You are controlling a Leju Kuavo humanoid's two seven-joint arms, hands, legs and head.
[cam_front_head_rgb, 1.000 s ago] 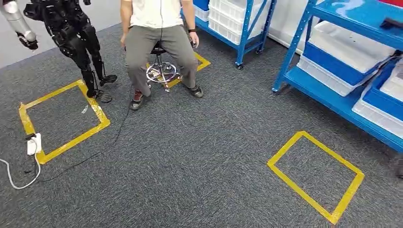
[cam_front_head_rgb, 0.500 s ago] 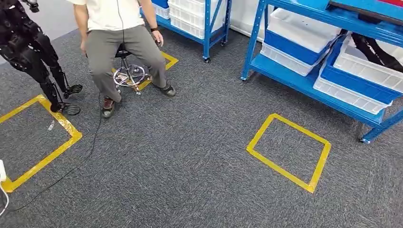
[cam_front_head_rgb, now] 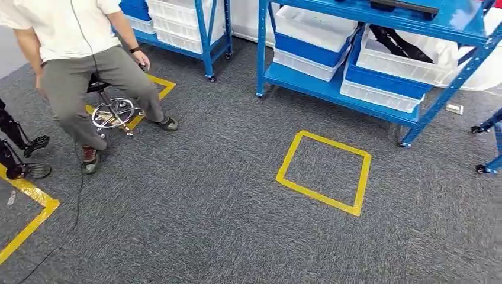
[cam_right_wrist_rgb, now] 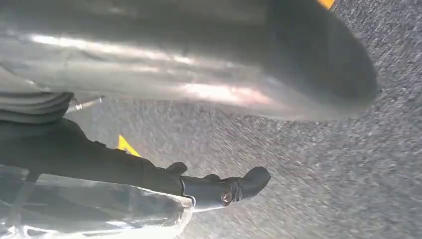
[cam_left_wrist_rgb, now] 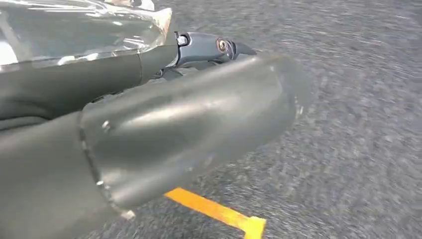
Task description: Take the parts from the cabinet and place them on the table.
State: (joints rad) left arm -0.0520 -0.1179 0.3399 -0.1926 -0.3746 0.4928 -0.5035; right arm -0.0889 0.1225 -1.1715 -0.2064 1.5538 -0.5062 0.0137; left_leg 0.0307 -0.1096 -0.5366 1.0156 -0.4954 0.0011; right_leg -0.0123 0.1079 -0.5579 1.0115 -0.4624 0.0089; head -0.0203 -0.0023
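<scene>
The left hand (cam_left_wrist_rgb: 164,134) had a thick, smooth grey thumb with small screws along a seam, beside darker fingers (cam_left_wrist_rgb: 209,47) with a round silver pivot screw and a clear plastic wrap. The right hand (cam_right_wrist_rgb: 199,74) looked alike: a glossy grey thumb, black fingers (cam_right_wrist_rgb: 224,189) with a metal rivet, a ribbed grey cover and clear film.

A dark grey speckled carpet (cam_front_head_rgb: 225,201) bears a square outline of yellow tape (cam_front_head_rgb: 324,172). A bright blue cabinet (cam_front_head_rgb: 331,89) holds blue and white bins (cam_front_head_rgb: 379,77) stacked in alternating bands, one with black parts (cam_front_head_rgb: 399,44) inside. A person (cam_front_head_rgb: 77,53) wears a cream shirt, grey-olive trousers, dark shoes and a black wristband, seated on a chrome stool (cam_front_head_rgb: 115,112). The left hand (cam_left_wrist_rgb: 164,129) is glossy grey, as is the right hand (cam_right_wrist_rgb: 199,64).
</scene>
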